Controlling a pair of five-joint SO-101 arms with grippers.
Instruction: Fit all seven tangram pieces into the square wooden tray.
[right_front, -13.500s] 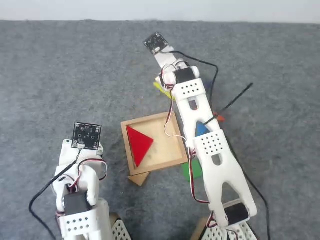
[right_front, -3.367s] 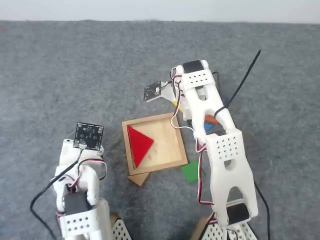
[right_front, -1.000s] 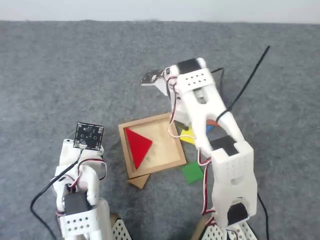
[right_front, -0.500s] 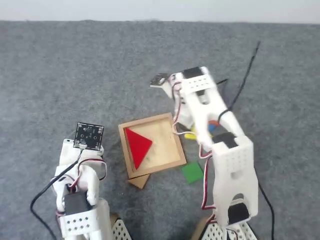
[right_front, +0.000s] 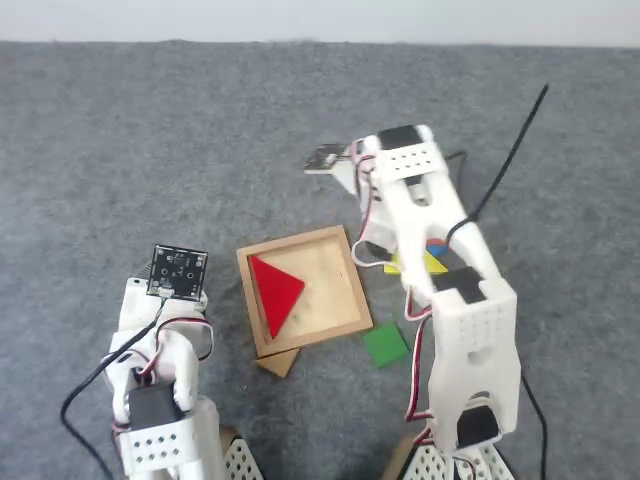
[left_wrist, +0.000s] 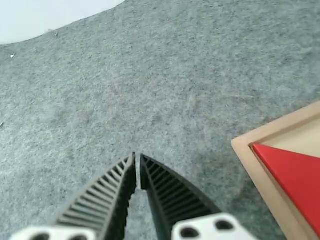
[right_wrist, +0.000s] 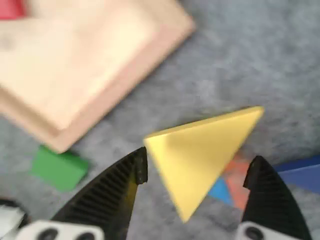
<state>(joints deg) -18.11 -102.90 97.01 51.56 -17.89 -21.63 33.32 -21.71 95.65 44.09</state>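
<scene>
The right gripper gapes wide astride the yellow triangle, one corner at a fingertip but nothing clamped, just beside the square wooden tray at its 3 o'clock, while the left gripper, all but closed on nothing, hangs over grey felt at the tray's 9 o'clock.

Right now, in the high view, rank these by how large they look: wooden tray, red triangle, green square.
1. wooden tray
2. red triangle
3. green square
All lie flat at much the same level, so nearness hardly matters.
</scene>
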